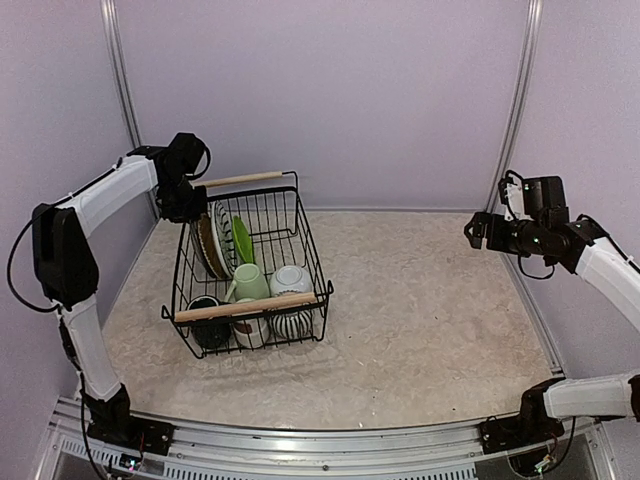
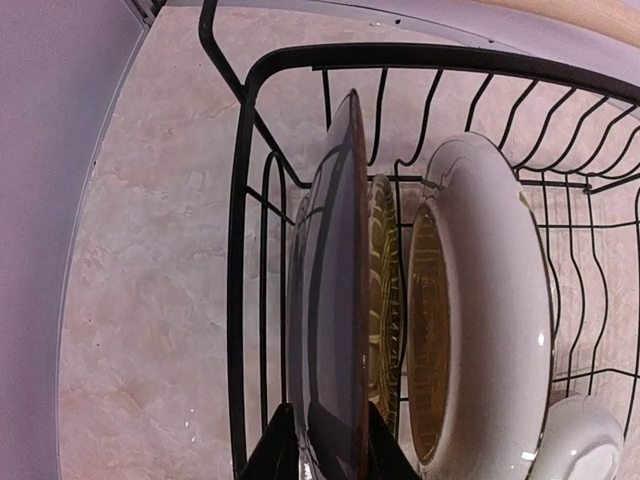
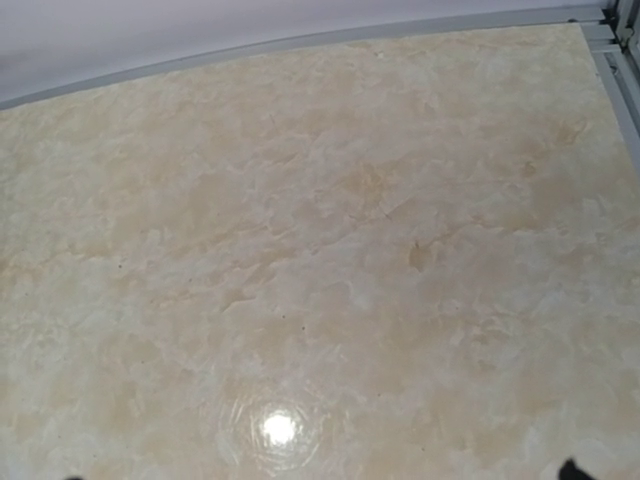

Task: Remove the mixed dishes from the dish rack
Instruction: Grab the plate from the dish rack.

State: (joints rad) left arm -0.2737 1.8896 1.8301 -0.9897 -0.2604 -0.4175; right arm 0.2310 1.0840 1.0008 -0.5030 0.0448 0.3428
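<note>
The dish rack (image 1: pixel 306 232), a black wire basket with wooden bar handles, stands left of centre on the table. My left gripper (image 1: pixel 188 207) reaches into its back left corner and is shut on the rim of a dark glossy plate (image 2: pixel 335 300) standing on edge. Beside that plate stand a striped plate (image 2: pixel 381 300) and a white dish (image 2: pixel 490 330). From above I also see the lime-green plate (image 1: pixel 243 238), pale green mug (image 1: pixel 250 281), white bowl (image 1: pixel 291 279), dark teal mug (image 1: pixel 208 310) and striped mug (image 1: pixel 293 323). My right gripper (image 1: pixel 472 232) hangs open over bare table at the right.
The rack's near wooden handle (image 1: pixel 246 306) crosses above the mugs and the far handle (image 1: pixel 242 179) sits just right of my left wrist. The left wall (image 1: pixel 60 120) is close behind the left arm. Marbled tabletop (image 3: pixel 320 250) lies under the right gripper.
</note>
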